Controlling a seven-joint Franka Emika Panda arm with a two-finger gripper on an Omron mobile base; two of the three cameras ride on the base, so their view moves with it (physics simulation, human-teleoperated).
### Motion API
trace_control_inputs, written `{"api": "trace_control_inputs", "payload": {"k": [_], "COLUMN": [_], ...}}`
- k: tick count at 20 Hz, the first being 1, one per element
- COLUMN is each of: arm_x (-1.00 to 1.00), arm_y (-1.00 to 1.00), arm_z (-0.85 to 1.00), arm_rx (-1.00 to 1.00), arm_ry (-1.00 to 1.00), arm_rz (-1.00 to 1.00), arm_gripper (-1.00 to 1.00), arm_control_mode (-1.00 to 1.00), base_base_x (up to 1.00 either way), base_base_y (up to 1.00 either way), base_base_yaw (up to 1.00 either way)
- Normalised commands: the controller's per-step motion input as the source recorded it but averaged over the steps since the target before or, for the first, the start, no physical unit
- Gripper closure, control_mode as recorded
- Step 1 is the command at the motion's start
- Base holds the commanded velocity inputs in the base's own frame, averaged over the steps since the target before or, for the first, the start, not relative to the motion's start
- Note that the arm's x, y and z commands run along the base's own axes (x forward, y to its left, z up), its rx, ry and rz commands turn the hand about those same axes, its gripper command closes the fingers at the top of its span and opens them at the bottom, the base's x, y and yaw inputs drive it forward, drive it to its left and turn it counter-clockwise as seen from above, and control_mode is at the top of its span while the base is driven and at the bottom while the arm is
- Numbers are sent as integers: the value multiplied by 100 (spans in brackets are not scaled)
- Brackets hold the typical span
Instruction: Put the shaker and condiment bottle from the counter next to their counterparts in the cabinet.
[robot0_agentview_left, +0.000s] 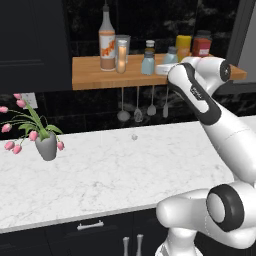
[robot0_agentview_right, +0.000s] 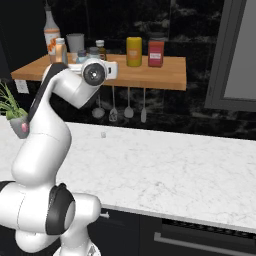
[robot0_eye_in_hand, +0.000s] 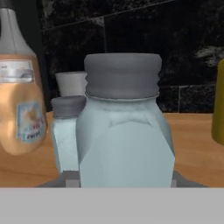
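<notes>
Translucent pale-blue shaker (robot0_eye_in_hand: 124, 131) with ribbed grey cap above wooden cabinet (robot0_eye_in_hand: 192, 153).

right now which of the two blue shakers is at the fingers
The right-hand shaker, large and close in the hand view; the other shaker stands behind and left, nearer the tall bottle.

The arm (robot0_agentview_right: 60, 95) reaches up to the wooden cabinet (robot0_agentview_right: 150, 75).

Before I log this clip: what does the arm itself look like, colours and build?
The arm has glossy white, rounded link shells with dark grey to black bands and round dark caps at its joints. One upper link carries small dark lettering, too small to read. The hand is a white block. No loose cables show.
</notes>
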Motion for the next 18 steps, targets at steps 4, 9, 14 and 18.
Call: {"api": "trace_control_inputs", "payload": {"k": [4,9,14,18], "arm_x": [29,31,40,46], "arm_y": [0,0,1,7], "arm_z": [-8,-19,-15,-15], "arm_rx": [0,0,0,0], "arm_ry": [1,2,1,1], "arm_rz": [0,0,0,2], "arm_gripper": [100,100,100,100], "arm_control_mode": [-100,-100,-100,-100], "base_base_x": [0,0,0,0], "base_base_y": [0,0,0,0], "base_base_yaw": [0,0,0,0]}}
